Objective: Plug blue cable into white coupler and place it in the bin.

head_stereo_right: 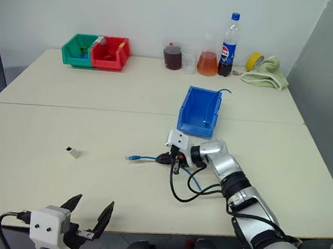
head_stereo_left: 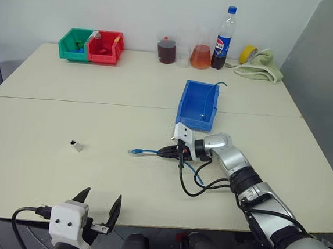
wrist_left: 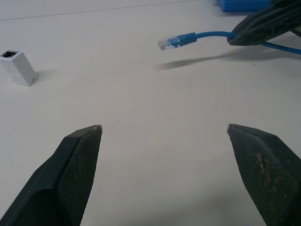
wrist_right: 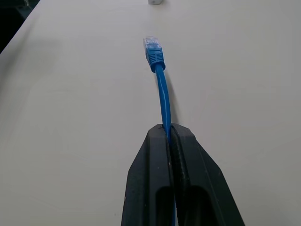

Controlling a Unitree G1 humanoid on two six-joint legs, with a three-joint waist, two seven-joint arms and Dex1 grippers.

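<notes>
My right gripper (head_stereo_left: 165, 152) is shut on the blue cable (head_stereo_left: 146, 152) at the middle of the table, pointing left. The cable's clear plug (wrist_right: 151, 45) sticks out past the fingertips, just above the tabletop, and the rest (head_stereo_left: 194, 173) trails back under the wrist. The white coupler (head_stereo_left: 76, 146) lies alone on the table to the left, its dark socket showing (wrist_left: 18, 67). Near the table's front edge my left gripper (head_stereo_left: 98, 205) stands open with nothing between its fingers (wrist_left: 77, 155). The blue bin (head_stereo_left: 199, 104) sits just behind my right hand, its open front toward me.
A green bin (head_stereo_left: 75, 43) and a red bin (head_stereo_left: 107, 46) stand at the back left. Two flasks of coloured liquid (head_stereo_left: 200, 56), a cola bottle (head_stereo_left: 223, 39), a tape roll (head_stereo_left: 248, 53) and a cloth (head_stereo_left: 264, 66) line the back right. Black robot wires (head_stereo_left: 199, 185) loop beside my right wrist.
</notes>
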